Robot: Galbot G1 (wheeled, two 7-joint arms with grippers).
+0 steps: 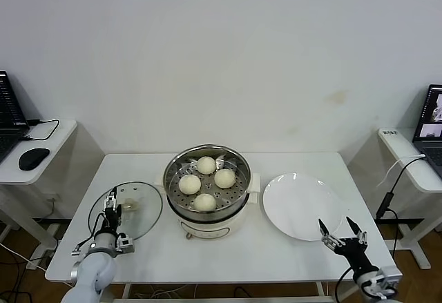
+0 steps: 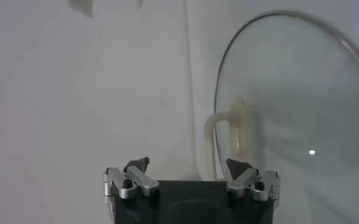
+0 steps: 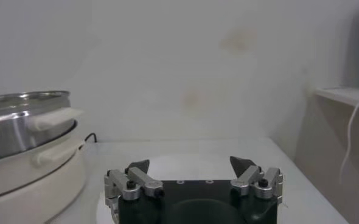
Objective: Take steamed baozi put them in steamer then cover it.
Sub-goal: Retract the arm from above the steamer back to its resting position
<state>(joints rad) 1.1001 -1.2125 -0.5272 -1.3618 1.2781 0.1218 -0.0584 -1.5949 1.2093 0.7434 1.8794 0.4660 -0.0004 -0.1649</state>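
Two grippers stood at the near edge of the white table point(image 1: 138, 161), one toward each near corner; on the left we saw the left gripper point(image 1: 110, 206) over the left part of the cover point(image 1: 131, 210), its fingers point(image 2: 137, 164) spread apart and clamped on nothing; in the left wrist view the cover's cream handle point(image 2: 225, 137) showed just beyond those fingers. The cover lay flat on the table toward the left edge, right beside the steamer point(image 1: 207, 182) and not on it.

In the middle of the table we saw the steamer open, its perforated tray carrying all four steamed baozi point(image 1: 206, 165); one lay toward the far edge, two sat side by side in the middle, and one lay toward the near edge.

Just right of the steamer sat a flat white plate point(image 1: 300, 206) with nothing on it; at its near-right rim, by the table's near-right corner, the right gripper point(image 1: 342, 235) was raised with its fingers point(image 3: 137, 167) wide apart and holding nothing.
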